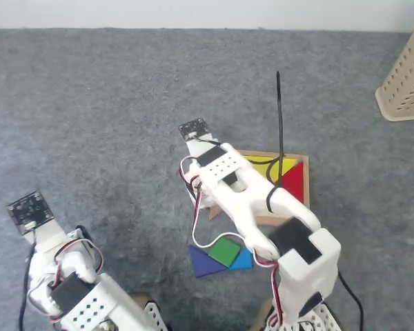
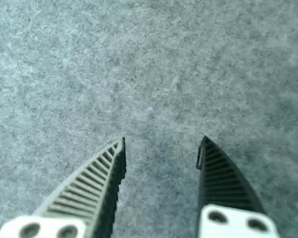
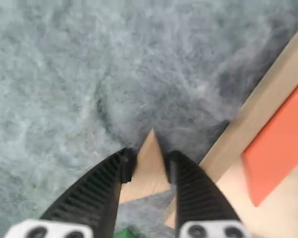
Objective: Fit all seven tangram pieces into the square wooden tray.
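The right gripper (image 3: pixel 149 153) is holding a tan triangular piece (image 3: pixel 146 181) - its two black ribbed fingers (image 3: pixel 102 191) are pressing against the piece's opposite sides, narrowed to just its width, and the triangle's tip is poking out past the fingertips. Whether the piece is resting on the grey carpet (image 3: pixel 64 74) or hanging slightly above it, I cannot tell.

The wooden tray (image 3: pixel 248 116) is lying just beside this gripper, its pale rim running close alongside one finger. A red piece (image 3: pixel 278 144) is sitting inside the tray, just beyond the rim from the gripper. In the high view a yellow piece (image 1: pixel 265 167) is lying in the tray next to the red one, on the side nearer the gripper.

Three loose pieces are lying on the carpet behind the gripper, back toward the base of the right arm (image 1: pixel 245 200) and partly under it: a green piece (image 1: pixel 225 252), a dark blue piece (image 1: pixel 205 263) touching it, and a light blue piece (image 1: pixel 243 261) on the green one's other side.

The left gripper (image 2: pixel 164 141) is hanging over bare carpet with its fingers spread wide apart - nothing is sitting between them. The tray and all the pieces are lying well apart from it, over by the other arm.
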Robot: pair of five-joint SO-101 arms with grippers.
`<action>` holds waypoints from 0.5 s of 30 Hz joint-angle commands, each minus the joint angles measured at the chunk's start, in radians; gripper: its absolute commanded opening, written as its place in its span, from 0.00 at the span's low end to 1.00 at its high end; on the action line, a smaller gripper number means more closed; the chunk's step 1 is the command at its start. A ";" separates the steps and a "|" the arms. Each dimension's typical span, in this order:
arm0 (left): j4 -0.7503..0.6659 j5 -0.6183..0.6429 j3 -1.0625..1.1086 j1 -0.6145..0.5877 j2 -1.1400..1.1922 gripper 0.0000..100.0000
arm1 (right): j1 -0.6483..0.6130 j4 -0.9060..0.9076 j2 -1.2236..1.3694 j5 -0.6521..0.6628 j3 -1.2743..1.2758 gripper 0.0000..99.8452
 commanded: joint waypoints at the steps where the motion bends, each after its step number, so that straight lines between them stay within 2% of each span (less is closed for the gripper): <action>1: 0.003 0.009 -0.019 0.002 -0.011 0.23 | -0.004 0.007 0.027 0.101 -0.038 0.01; 6: 0.003 0.009 -0.019 0.002 -0.011 0.23 | 0.022 0.005 -0.005 0.115 -0.058 0.01; 11: 0.003 0.009 -0.019 0.002 -0.011 0.23 | 0.028 -0.018 -0.180 0.118 0.008 0.01; 15: 0.003 0.009 -0.019 0.002 -0.011 0.23 | 0.024 -0.019 -0.338 0.117 0.143 0.09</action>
